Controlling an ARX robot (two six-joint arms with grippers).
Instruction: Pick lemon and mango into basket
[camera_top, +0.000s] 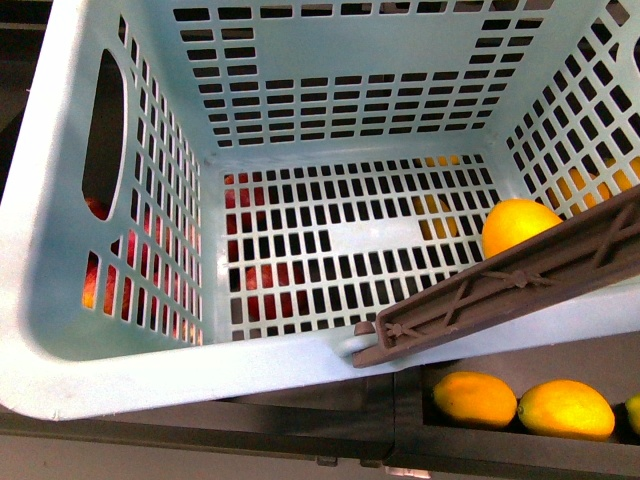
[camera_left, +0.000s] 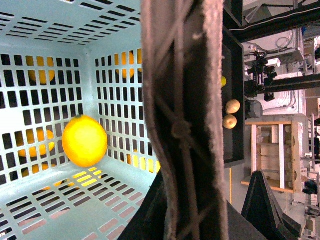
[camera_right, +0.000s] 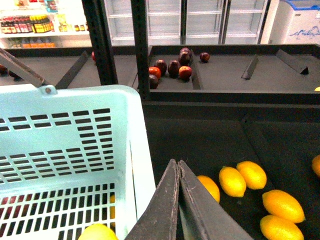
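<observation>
Yellow-orange plump oval lemon (camera_top: 520, 225) sat inside the light teal slotted plastic basket (camera_top: 60, 230), on the floor at 3 o'clock against the side wall. It was partly behind the brown ribbed swing handle (camera_top: 520, 285), which lay across the near rim at 4 o'clock. Right gripper (camera_right: 176, 165) was pinched fully together with nothing in it, just outside the basket wall above the dark tray (camera_right: 210, 145). Left gripper (camera_left: 202, 212): handle ran between its dark fingers, couldn't tell if clamped. Loose yellow oval fruits (camera_top: 565, 408) lay in the tray at 5 o'clock below the basket. Red fruits (camera_top: 262, 280) showed through the floor slots at 9 o'clock.
</observation>
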